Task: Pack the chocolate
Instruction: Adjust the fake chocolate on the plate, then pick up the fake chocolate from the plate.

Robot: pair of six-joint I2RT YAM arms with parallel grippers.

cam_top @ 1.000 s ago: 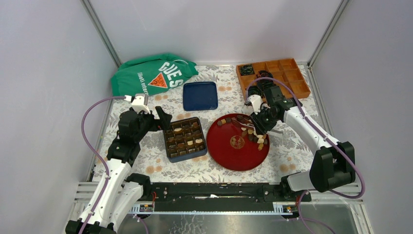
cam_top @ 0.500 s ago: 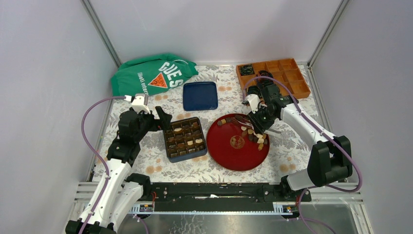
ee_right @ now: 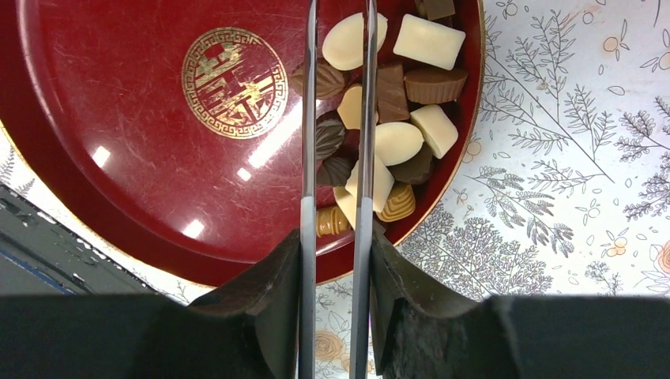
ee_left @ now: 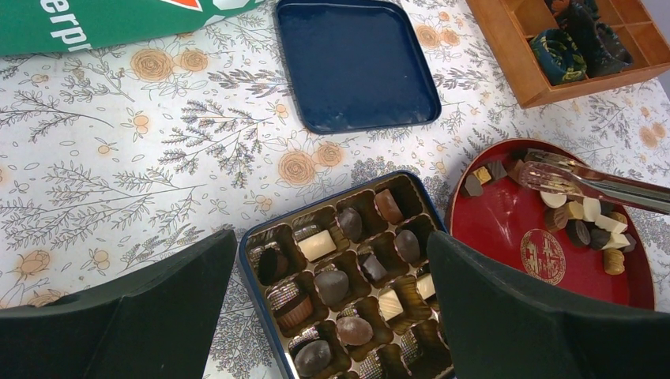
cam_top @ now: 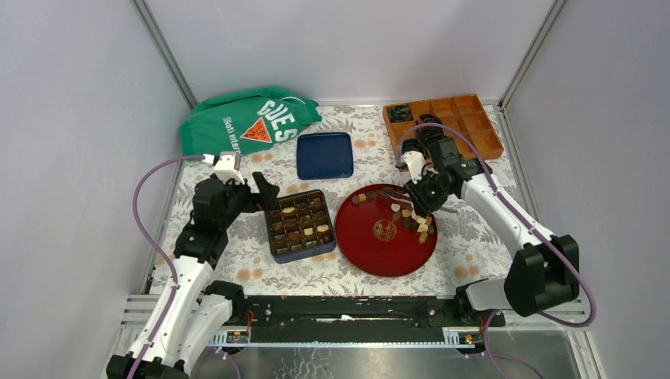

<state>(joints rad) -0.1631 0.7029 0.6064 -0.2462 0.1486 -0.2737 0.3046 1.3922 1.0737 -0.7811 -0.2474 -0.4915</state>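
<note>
The right hand point(cam_top: 429, 192) is clamped on metal tongs point(ee_right: 307, 118). Its black fingers point(ee_right: 261, 316) press the two blades from either side, and a narrow gap shows between the blades. The tongs reach over the red plate point(cam_top: 379, 254) toward its 12 o'clock rim. Whether the tips grip a piece cannot be told.

Most loose chocolate point(cam_top: 415, 221) is heaped at the plate's 2 to 3 o'clock edge, dark, mid-brown and cream pieces touching one another. A few more lie near 11 o'clock.

At the plate's 9 o'clock, just beside it on the flowered worktop point(cam_top: 474, 237), stands a blue-rimmed box point(cam_top: 304, 255). Some of its cells hold chocolate. The left hand point(cam_top: 266, 193) hovers at the box's 10 o'clock corner, spread wide and gripping nothing.
</note>
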